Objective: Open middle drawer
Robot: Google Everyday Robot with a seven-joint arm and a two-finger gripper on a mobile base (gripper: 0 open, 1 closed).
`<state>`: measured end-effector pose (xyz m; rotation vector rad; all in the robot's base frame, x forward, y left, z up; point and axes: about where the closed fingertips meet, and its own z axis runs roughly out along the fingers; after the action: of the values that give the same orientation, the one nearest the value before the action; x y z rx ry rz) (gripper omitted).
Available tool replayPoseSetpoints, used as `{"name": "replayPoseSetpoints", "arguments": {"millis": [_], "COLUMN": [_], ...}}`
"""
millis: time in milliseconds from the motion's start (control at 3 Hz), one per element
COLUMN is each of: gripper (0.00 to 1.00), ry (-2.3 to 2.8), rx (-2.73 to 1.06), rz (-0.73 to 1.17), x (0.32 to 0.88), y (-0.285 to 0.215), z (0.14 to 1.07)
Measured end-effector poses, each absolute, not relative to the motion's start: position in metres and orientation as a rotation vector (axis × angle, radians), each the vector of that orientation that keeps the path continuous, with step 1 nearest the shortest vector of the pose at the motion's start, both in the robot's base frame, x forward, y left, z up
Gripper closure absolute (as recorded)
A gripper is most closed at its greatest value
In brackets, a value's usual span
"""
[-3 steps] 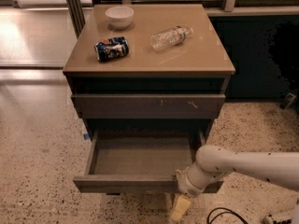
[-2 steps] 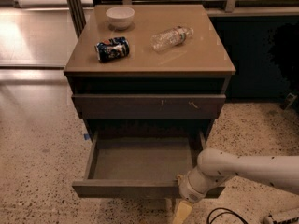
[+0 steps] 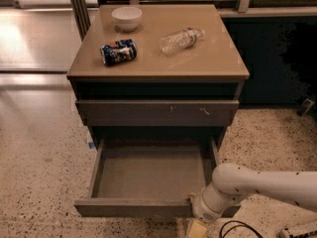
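Camera view: middle drawer (image 3: pixel 133 208) stands far out, hand (image 3: pixel 198 226) at its front's right end; its grip cannot be told.

Matt dark grey-brown middle drawer (image 3: pixel 131 207), smooth grey tray inside, and above it the tan cabinet top (image 3: pixel 208 58) gleams (glossy laminate, by the look). Glossy white plastic arm (image 3: pixel 267 185) here, its gripper (image 3: pixel 197 227) down at the drawer's front right corner, over rough speckled stone floor (image 3: pixel 267 133).
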<state>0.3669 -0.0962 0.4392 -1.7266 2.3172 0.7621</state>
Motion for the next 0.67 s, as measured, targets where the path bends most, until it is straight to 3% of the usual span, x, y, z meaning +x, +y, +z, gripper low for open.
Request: {"name": "replayPoseSetpoints", "arguments": {"millis": [667], "gripper": [0.00], "ry": [2.325], "rx": [-1.746], "rz": [0.800], "x": [0.3571], "y": [-0.0939], "z": [0.4342]}}
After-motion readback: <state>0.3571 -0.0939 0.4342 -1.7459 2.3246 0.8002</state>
